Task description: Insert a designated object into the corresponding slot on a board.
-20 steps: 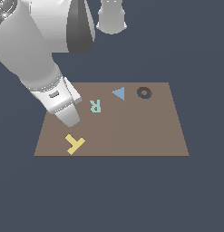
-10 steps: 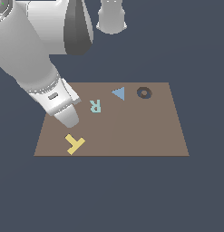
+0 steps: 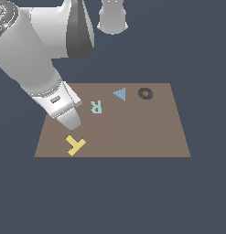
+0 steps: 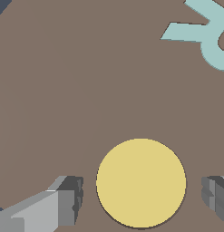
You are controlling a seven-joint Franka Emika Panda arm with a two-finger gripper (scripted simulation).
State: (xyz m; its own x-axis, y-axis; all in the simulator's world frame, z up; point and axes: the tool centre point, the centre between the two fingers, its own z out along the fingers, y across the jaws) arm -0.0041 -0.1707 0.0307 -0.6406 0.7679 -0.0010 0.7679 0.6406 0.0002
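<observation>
Arm shifted slightly; fingers (image 4: 70,199) straddle yellow disc (image 4: 140,182), flat on board (image 4: 63,90)

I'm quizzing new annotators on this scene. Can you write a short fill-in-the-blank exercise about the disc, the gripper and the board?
1. In the wrist view, the yellow disc lies flat on the board between the two ____ of the gripper.
2. The gripper's jaws are ____, touching nothing.
3. The letter on the board is an ____.
4. The T-shaped piece is coloured ____.

Missing words: fingers; open; R; yellow
</observation>
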